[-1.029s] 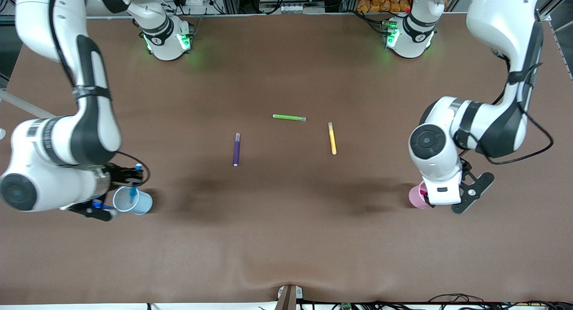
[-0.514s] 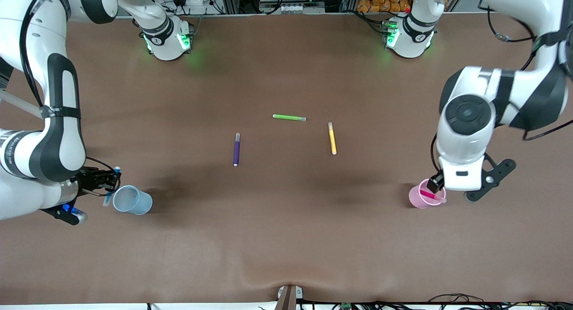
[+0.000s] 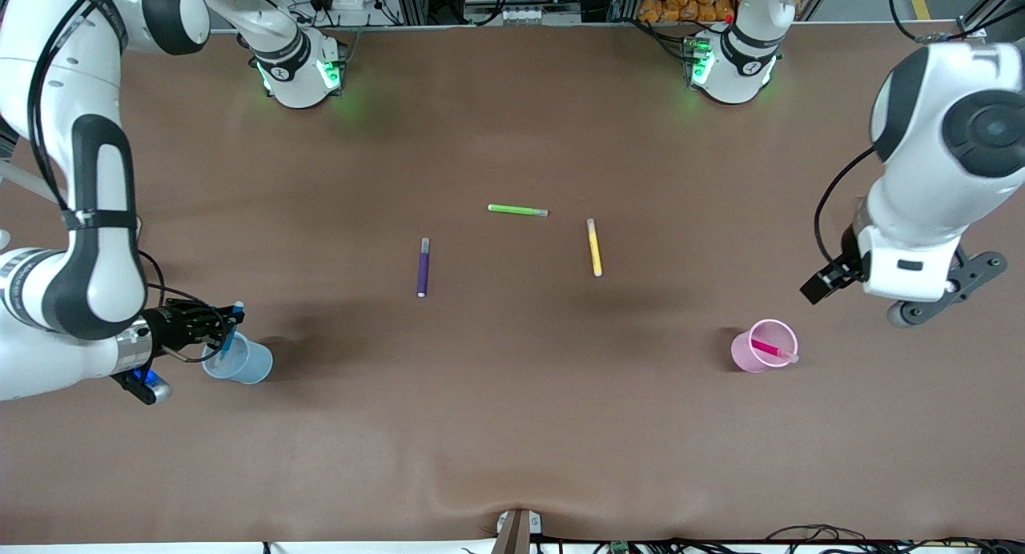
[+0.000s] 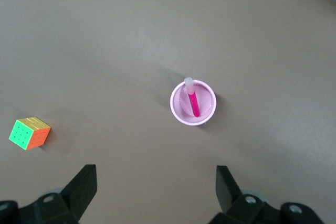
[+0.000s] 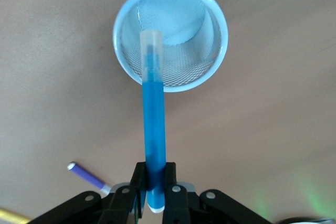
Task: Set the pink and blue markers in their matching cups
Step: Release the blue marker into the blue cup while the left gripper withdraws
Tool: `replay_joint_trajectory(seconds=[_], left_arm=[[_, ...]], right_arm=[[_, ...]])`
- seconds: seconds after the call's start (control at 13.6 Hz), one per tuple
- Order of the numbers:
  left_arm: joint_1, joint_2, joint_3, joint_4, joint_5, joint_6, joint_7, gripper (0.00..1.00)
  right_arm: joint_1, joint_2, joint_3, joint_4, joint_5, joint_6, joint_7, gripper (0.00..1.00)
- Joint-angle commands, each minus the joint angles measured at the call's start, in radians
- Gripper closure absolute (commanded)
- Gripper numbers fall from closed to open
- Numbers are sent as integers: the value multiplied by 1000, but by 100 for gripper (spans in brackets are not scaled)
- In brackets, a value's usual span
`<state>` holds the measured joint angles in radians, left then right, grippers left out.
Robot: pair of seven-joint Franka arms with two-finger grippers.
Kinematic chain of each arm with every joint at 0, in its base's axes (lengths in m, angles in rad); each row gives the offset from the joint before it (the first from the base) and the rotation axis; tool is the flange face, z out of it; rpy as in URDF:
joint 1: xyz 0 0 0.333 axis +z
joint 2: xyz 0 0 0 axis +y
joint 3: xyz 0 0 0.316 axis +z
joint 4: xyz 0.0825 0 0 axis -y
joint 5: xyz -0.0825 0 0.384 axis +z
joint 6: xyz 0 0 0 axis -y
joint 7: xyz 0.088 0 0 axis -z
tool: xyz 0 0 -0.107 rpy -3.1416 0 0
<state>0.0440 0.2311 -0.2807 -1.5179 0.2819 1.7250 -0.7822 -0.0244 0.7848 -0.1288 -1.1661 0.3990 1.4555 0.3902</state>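
The pale pink cup [image 3: 765, 346] stands toward the left arm's end of the table, with the pink marker [image 3: 773, 351] leaning inside it. Both also show in the left wrist view: cup [image 4: 181, 113], marker [image 4: 192, 102]. My left gripper [image 3: 825, 286] is open and empty, raised above the table beside the pink cup; it also shows in its wrist view [image 4: 156, 187]. My right gripper [image 3: 210, 323] is shut on the blue marker [image 3: 231, 330] and holds it tilted over the rim of the pale blue cup [image 3: 240, 363]. In the right wrist view the marker [image 5: 155, 124] points into the cup [image 5: 171, 38].
A purple pen [image 3: 422, 266], a green pen [image 3: 517, 210] and a yellow pen [image 3: 594, 247] lie in the middle of the table. A colour cube [image 4: 30, 133] sits on the table near the pink cup, seen only in the left wrist view.
My left gripper has let go of the pink marker in the pink cup and risen away. My right gripper swung the blue marker off the blue cup, then back over its rim.
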Motion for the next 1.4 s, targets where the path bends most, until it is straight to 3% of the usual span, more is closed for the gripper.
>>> replay_joint_trajectory(seconds=[0.0,0.22,0.29,0.37,0.44,1.03,1.32], left_arm=[[16,-61,3,-11,-61,-39,96,0],[74,-114,3,-11,-162,-84,210,0],[94,-127,3,1,-183,-99,233,0],[103,-130,2,16,-188,-126,245,0],[103,-130,2,37,-190,-152,264,0],[106,-168,0,93,-211,-203,352,0],[142,-191,2,91,-233,-214,447,0]], right_arm=[[-40,4,20,-18,57,-4,15,100],[-64,33,18,-15,128,-1,16,98],[-75,43,20,-11,136,2,13,79],[-78,48,20,-10,141,14,12,44],[-75,48,21,-10,141,16,-10,0],[-66,33,20,46,129,-4,-40,0],[-65,22,15,135,110,-3,-212,0]])
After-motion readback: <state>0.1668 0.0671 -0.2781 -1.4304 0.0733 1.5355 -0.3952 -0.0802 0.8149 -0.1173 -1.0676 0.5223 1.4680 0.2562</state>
